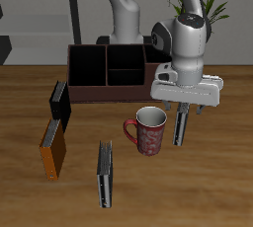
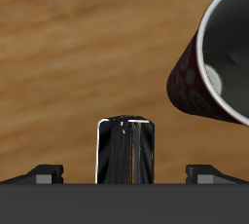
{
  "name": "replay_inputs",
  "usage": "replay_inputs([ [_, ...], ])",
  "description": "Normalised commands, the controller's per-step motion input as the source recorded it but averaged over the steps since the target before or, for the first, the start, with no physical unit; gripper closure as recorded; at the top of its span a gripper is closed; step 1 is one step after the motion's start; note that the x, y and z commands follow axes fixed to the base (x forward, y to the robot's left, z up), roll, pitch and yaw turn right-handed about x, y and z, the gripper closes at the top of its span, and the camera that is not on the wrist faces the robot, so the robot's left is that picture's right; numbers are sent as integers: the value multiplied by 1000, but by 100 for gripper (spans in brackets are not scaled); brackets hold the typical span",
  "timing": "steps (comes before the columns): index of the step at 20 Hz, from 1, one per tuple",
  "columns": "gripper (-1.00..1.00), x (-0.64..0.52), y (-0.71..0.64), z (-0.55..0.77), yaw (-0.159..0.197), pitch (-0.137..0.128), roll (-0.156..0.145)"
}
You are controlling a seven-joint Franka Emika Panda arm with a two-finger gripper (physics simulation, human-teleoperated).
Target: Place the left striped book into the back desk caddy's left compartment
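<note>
The right striped book [image 1: 181, 125] hung upright in the end effector [image 1: 182, 111], clamped by its upper edge, just beside the red mug [image 1: 149, 130]. It looked thin, stiff and light (likely slick-covered), so a grip near the spine seemed wise. The back desk caddy [image 1: 111, 70] stood behind on the wooden counter [image 1: 212, 187].

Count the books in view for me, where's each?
4: striped book at the gripper beside the mug; second striped book near the front; orange-brown book; black book by the caddy.
</note>
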Motion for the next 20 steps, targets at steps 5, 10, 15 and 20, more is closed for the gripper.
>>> replay_inputs([
  [5, 100, 10, 61, -249, 9, 36, 35],
  [10, 100, 1, -19, -87, -8, 29, 18],
  [15, 100, -86, -12, 197, 22, -16, 22],
  [20, 100, -136, -51, 595, 57, -58, 24],
])
